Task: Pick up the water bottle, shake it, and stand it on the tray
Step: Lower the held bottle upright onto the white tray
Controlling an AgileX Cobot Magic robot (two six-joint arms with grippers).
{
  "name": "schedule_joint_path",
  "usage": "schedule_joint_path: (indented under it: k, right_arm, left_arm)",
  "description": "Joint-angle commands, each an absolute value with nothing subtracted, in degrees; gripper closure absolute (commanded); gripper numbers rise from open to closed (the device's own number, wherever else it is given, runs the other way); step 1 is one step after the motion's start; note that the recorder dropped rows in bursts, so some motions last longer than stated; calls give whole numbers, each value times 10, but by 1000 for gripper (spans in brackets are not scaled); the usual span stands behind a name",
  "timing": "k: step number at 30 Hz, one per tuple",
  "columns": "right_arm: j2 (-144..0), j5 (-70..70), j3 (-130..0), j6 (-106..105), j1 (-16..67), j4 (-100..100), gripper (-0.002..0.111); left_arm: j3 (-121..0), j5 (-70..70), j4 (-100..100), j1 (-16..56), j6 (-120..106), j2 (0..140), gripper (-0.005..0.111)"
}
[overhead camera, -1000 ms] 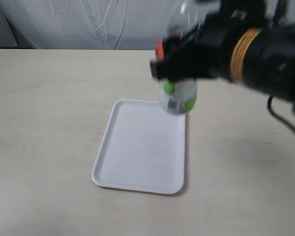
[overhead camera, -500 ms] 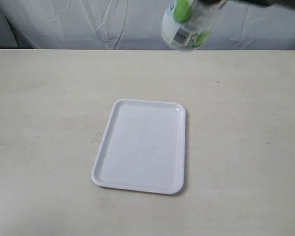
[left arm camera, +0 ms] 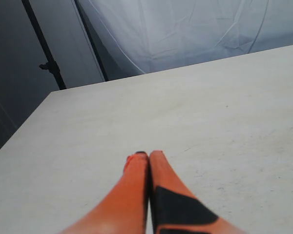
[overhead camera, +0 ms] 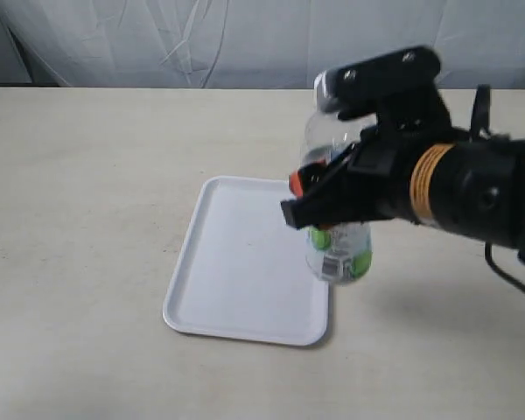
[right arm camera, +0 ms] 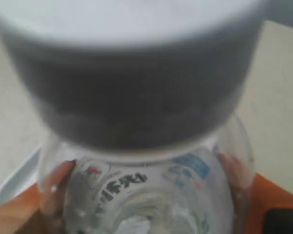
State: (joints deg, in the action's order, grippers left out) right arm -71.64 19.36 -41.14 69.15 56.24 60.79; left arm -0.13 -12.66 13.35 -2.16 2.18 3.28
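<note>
The water bottle [overhead camera: 337,254] hangs upright in the air at the tray's right edge, its base near the front right corner. My right gripper [overhead camera: 319,206] is shut on its middle, orange fingertips on either side. In the right wrist view the white cap [right arm camera: 132,63] fills the picture, with the clear shoulder and label [right arm camera: 146,195] below it and orange fingers [right arm camera: 19,209] at both sides. The flat white tray [overhead camera: 236,262] lies on the table with nothing on it. My left gripper [left arm camera: 149,156] is shut on nothing, over bare table, out of the exterior view.
A beige table [overhead camera: 87,175] spreads all round the tray. White cloth [overhead camera: 201,44] hangs behind the far edge. A dark stand and panel [left arm camera: 49,63] are beyond the table in the left wrist view.
The right arm swung the bottle up out of the top of the picture and has brought it down again, lower and nearer the tray's front right corner than a second ago.
</note>
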Motion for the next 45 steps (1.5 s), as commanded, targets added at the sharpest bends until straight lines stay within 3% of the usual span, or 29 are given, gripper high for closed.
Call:
schedule_joint_path:
  k: [1, 6, 12, 18, 23, 25, 28, 29, 34, 38, 42, 45]
  right_arm:
    - [-632, 199, -514, 672, 561, 640, 109]
    - [-602, 219, -581, 670, 561, 650, 109]
    - [-675, 247, -515, 663, 561, 590, 109]
    - [-784, 171, -451, 685, 561, 585, 109]
    - [-792, -30, -456, 670, 560, 669, 109]
    - [-792, 87, -472, 670, 560, 692, 109]
    - [-803, 387, -503, 772, 560, 701, 109]
    - [-803, 393, -505, 797, 560, 704, 109]
    - [-804, 59, -495, 670, 560, 735, 109]
    - [-844, 119, -499, 769, 550, 773, 109]
    - [-889, 59, -503, 972, 526, 979, 109]
    - [-916, 119, -503, 1016, 526, 999, 109]
  left_arm:
    - [0, -119, 131, -22, 26, 30, 107]
    - [0, -119, 131, -22, 26, 30, 107]
    - [0, -119, 131, -22, 26, 30, 107]
    - [0, -119, 131, -22, 26, 30, 107]
    - [0, -119, 131, -22, 26, 30, 107]
    - [0, -119, 131, -22, 26, 30, 107]
    - [0, -119, 131, -22, 26, 30, 107]
    - [0, -119, 131, -22, 26, 30, 107]
    - [0, -119, 131, -22, 26, 30, 107]
    - [0, -119, 131, -22, 26, 30, 107]
    - [0, -119, 131, -22, 26, 30, 107]
    - [0, -119, 131, -22, 26, 30, 107]
